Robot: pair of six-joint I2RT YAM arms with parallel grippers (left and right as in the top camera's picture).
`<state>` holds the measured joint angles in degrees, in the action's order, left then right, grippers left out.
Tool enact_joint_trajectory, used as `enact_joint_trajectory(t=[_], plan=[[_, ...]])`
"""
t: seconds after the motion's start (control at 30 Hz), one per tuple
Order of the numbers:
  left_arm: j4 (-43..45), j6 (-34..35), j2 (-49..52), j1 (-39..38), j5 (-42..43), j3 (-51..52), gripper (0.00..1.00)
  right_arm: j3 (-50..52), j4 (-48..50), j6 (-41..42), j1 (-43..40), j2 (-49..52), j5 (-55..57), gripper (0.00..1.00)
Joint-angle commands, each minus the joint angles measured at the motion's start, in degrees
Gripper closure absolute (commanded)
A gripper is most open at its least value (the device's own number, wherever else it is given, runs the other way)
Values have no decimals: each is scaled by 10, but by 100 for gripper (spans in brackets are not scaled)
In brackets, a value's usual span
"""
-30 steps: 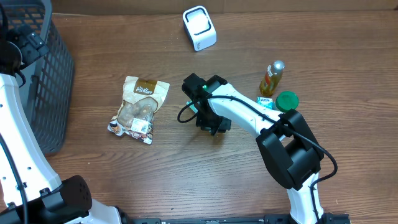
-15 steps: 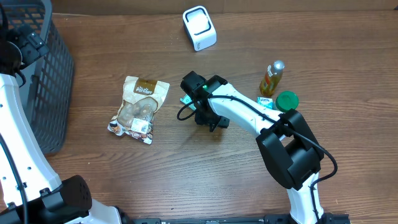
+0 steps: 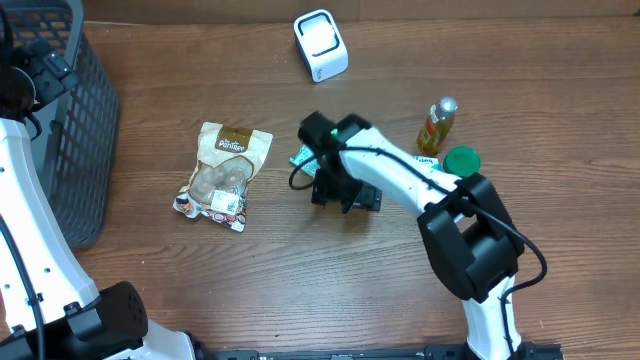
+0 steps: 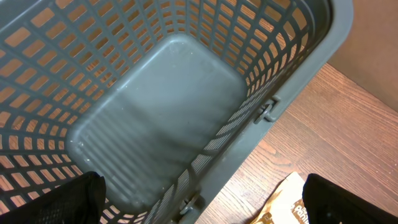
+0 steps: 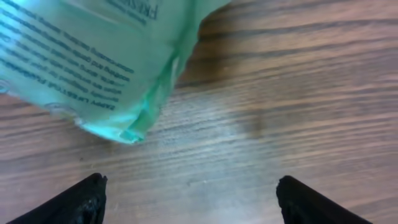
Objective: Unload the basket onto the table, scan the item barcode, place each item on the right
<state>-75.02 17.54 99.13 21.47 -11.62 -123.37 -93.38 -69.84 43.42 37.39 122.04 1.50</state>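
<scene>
Green packet (image 3: 303, 158) lies flat on the worktop (image 3: 300, 280) near the middle in the overhead view. Most of it is covered by the right arm, and only one corner shows beside the wrist. The right fingers (image 3: 345, 190) sit low over the wood just on the near side of the packet; how wide they stand cannot be read from this height. The white scanner (image 3: 320, 45) stands well apart at the far edge. A snack bag (image 3: 225, 175) lies to the packet's left, and a dark basket (image 3: 70, 120) occupies the left side. A small bottle (image 3: 438, 125), a small box (image 3: 427, 163) and a round green lid (image 3: 462, 160) are grouped to the right.

Left wrist view: the left fingers (image 4: 68, 199) are spread wide with nothing between them. They hang above the basket (image 4: 155, 118), whose floor is bare. A corner of the snack bag (image 4: 286, 205) shows on the wood beyond the rim.

Right wrist view: the right fingers (image 5: 81, 199) are far apart and hold nothing; bare wood lies between the two tips. The green packet (image 5: 93, 56) rests on the worktop ahead of them, apart from both tips, with its printed side up and a sealed corner pointing toward the left tip. No barcode can be made out on the visible part.
</scene>
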Motion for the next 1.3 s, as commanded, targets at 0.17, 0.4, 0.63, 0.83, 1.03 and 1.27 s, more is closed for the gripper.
enact_joint_trajectory(t=[0.17,0.4,0.63,0.83,1.03,1.27], plan=[[2,-10,2,-2,-2,-5,0,-60,-5,-12,-61,-34,-59,16],[2,-10,2,-2,-2,-5,0,-43,76,49,-72,-31,-104,32],[2,-10,2,-2,-2,-5,0,-4,117,110,-66,-31,-75,31],[2,-10,2,-2,-1,-5,1,23,148,111,-66,-30,-76,32],[2,-10,2,-2,-1,-5,1,53,196,139,-66,-30,-76,32],[2,-10,2,-2,-2,-5,1,82,242,138,-66,-30,-76,34]])
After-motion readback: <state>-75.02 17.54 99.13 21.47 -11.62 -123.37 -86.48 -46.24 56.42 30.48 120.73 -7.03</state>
